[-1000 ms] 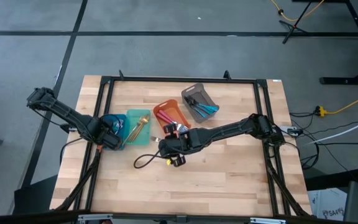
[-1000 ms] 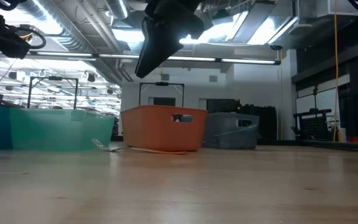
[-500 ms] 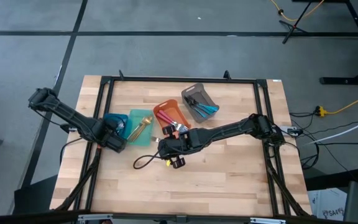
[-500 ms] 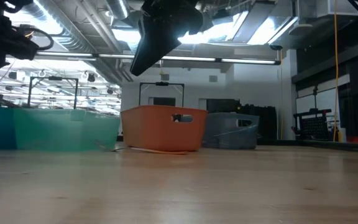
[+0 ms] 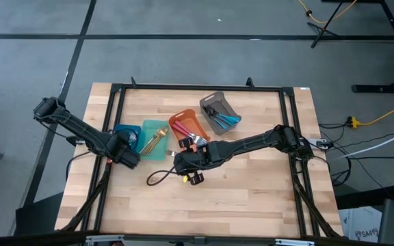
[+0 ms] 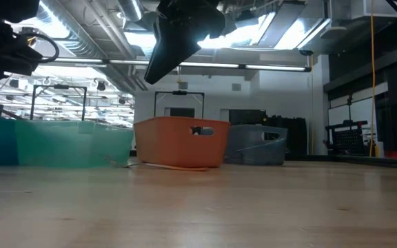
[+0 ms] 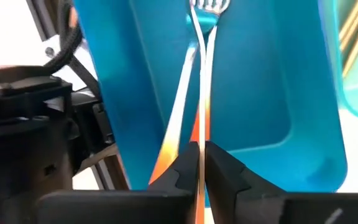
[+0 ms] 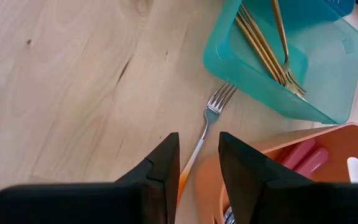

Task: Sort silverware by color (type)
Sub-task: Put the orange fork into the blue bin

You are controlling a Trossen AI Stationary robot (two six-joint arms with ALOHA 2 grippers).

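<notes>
From above, the left gripper (image 5: 130,156) hangs over the blue bin (image 5: 124,134), while the right gripper (image 5: 182,162) sits by the orange bin (image 5: 187,126). Left wrist view: it pinches an orange-handled fork (image 7: 199,93) to drop in there. Right wrist view: its fingers (image 8: 157,171) stand part open, nothing held, lined up on the loose fork (image 8: 205,124) lying between the teal bin (image 8: 319,68) and the orange one

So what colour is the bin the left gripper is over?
Blue, clearest in the left wrist view: the bin sits past the left gripper.
</notes>
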